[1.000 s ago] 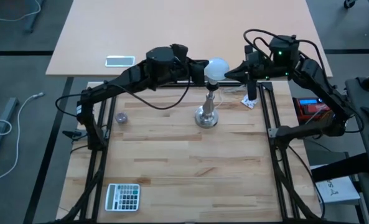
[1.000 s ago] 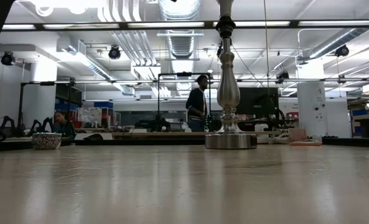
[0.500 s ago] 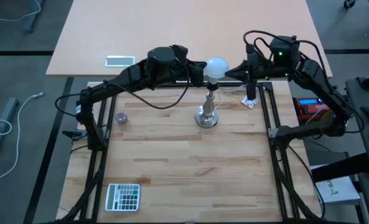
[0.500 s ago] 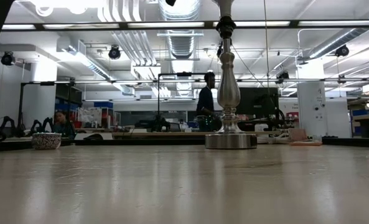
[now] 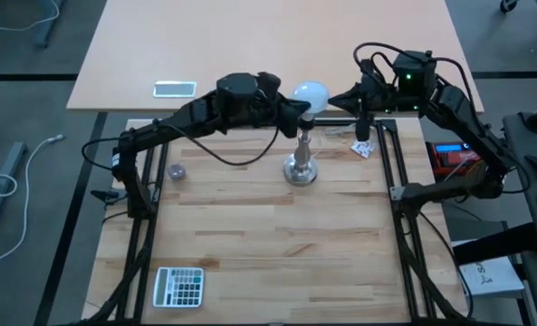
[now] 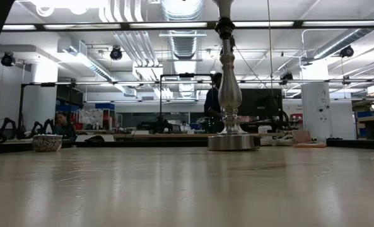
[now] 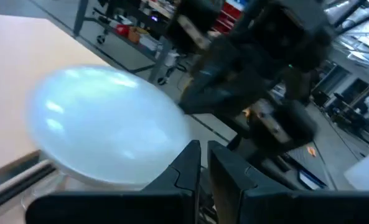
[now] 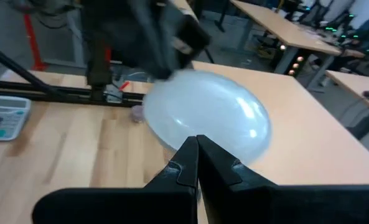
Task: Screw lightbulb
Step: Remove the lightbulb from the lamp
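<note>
From above, the lightbulb (image 5: 310, 94) sits on top of the silver stand (image 5: 301, 168), near the back of the wooden surface (image 5: 268, 244). The left tool (image 5: 299, 108) is just beside the bulb on one side. The right tool (image 5: 333, 101) is just beside it on the other side. A calculator (image 5: 178, 286) lies at the front corner.

From low down, only the stand (image 6: 231, 94) shows, upright.

The left wrist view shows the bulb (image 7: 103, 134) right next to the left tool (image 7: 203, 163), whose fingers are almost closed with nothing between them.

The right wrist view shows the bulb (image 8: 206, 121) behind the right tool (image 8: 197, 158), closed tight and holding nothing.
</note>
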Controlling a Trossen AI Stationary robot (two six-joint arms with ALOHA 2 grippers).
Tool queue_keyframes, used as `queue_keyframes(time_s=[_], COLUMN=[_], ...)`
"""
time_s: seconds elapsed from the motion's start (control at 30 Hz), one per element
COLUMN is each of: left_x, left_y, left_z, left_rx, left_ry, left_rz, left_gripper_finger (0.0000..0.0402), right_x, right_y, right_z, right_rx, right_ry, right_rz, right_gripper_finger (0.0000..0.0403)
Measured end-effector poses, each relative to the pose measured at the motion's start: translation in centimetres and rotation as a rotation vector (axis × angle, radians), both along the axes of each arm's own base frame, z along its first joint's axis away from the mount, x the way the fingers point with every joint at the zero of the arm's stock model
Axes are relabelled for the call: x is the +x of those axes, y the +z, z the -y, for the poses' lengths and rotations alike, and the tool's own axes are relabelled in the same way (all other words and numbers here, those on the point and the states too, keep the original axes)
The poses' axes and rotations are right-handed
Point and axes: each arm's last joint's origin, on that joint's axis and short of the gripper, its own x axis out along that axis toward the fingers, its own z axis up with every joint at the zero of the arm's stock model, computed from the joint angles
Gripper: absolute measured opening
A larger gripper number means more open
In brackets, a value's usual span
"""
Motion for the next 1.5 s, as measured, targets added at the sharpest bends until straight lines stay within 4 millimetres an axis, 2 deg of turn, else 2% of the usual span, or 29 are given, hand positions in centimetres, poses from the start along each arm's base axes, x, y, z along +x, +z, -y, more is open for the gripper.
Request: queue_keyframes(time_s=[0.2,0.33,0.43,0.6,0.7,1.13,1.5], left_x=[-0.5,-1.0,-1.2,-1.1,-0.4,0.2,0.6], left_y=[1.1,2.0,1.9,0.9,-0.1,-0.7,-0.3], left_z=[0.2,-0.1,-0.7,-2.2,-2.6,-2.6,-0.8], left_rx=[0.042,0.123,0.19,0.204,0.189,0.131,0.086], left_ry=[0.019,0.108,0.177,0.256,0.258,0.21,0.138], left_rz=[0.024,0.025,-0.017,-0.095,-0.123,-0.105,-0.064], left_gripper_finger=[0.002,0.002,0.002,0.002,0.002,0.002,0.002], right_x=[0.0,-0.3,-0.3,-0.4,-0.5,0.3,0.3], right_y=[0.0,0.5,0.5,0.7,0.8,0.2,0.2], right_z=[0.0,-0.2,-0.2,-0.3,-0.3,0.1,0.4], right_rx=[0.022,0.017,0.021,0.031,0.033,0.022,-0.038], right_ry=[-0.012,-0.009,-0.011,-0.003,-0.001,0.004,-0.05], right_rz=[-0.009,0.015,0.02,0.03,0.043,0.015,-0.003], right_gripper_finger=[0.0,0.0,0.0,0.0,0.0,0.0,0.0])
